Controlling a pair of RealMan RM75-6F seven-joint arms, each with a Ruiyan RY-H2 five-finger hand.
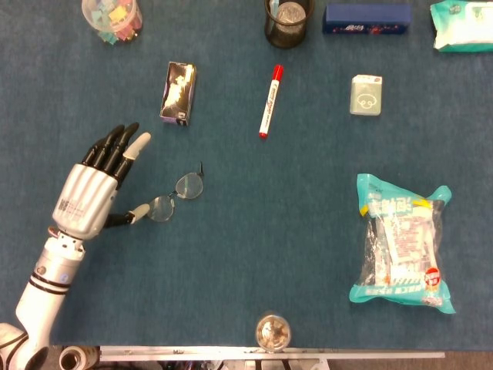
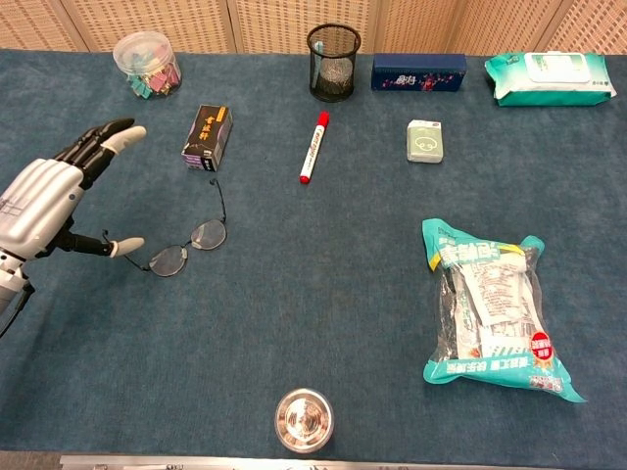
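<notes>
Nearest the robot, a small metal cup (image 2: 305,419) sits at the bench (image 2: 323,294) edge, far from the action. Right of it a teal snack bag (image 2: 495,310) lies flat.

Left hand (image 1: 86,199) hovers palm-down at the left side, fingers (image 1: 121,145) spread, holding nothing; thumb tip points at the glasses (image 1: 176,196) and sits just beside the nearer lens, touching or a hair apart, can't tell. Glasses lie lens-down-ish on the bench, one temple arm sticking out toward the small dark box (image 1: 178,93). Right hand not in view.

Judgement: to take the glasses well, bring thumb and a finger onto the frame rim or bridge, not the lens, and close slowly, since thin wire frames skid on the cloth.

Further back: red marker (image 1: 269,100), pale green pack (image 1: 366,94). Far edge: clip jar (image 1: 112,18), mesh pen cup (image 1: 288,21), blue case (image 1: 366,18), wipes pack (image 1: 461,25).
</notes>
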